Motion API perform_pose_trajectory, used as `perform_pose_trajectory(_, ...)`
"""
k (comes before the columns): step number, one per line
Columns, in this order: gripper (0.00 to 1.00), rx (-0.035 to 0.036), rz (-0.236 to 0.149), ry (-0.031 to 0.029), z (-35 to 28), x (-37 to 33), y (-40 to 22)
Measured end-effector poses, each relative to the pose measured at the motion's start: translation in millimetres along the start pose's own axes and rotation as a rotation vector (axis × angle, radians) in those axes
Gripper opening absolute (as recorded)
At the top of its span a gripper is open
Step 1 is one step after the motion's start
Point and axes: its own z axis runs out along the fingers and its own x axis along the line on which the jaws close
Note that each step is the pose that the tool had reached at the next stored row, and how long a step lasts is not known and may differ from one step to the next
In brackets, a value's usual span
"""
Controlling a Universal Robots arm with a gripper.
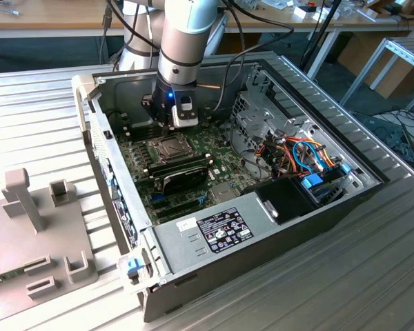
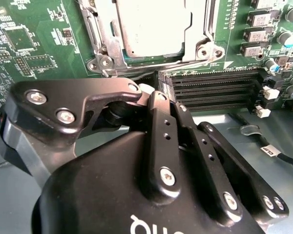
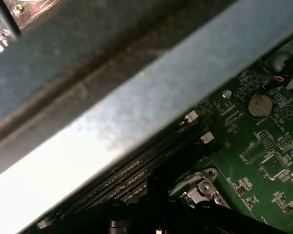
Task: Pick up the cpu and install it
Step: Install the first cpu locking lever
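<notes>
Fingers (image 2: 158, 105) of the gripper (image 2: 151, 97) look drawn together with nothing between them, just beside the socket frame (image 2: 151, 46) on its memory-slot side. Within that frame lies the cpu (image 2: 154, 24), dull silver and flat, so it appears already seated, which would explain the empty grip. Past the frame run the black memory slots (image 2: 215, 90). In the exterior view the arm reaches down into the open computer case (image 1: 331, 207), which holds the green motherboard (image 1: 214, 148), a black oblong module (image 1: 183, 172) and bundled cables (image 1: 297, 155).
</notes>
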Motion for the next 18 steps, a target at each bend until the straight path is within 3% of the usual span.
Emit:
perform_pose_trajectory(5, 0.11, -0.0006, 0.010, -0.0012, 0.5, -0.3, -0.4)
perform_pose_trajectory(12, 0.11, -0.0049, 0.075, -0.0084, 0.7, -0.4, -0.5)
perform_pose_trajectory(18, 0.11, -0.0051, 0.080, -0.0091, 1.3, -0.5, -0.6)
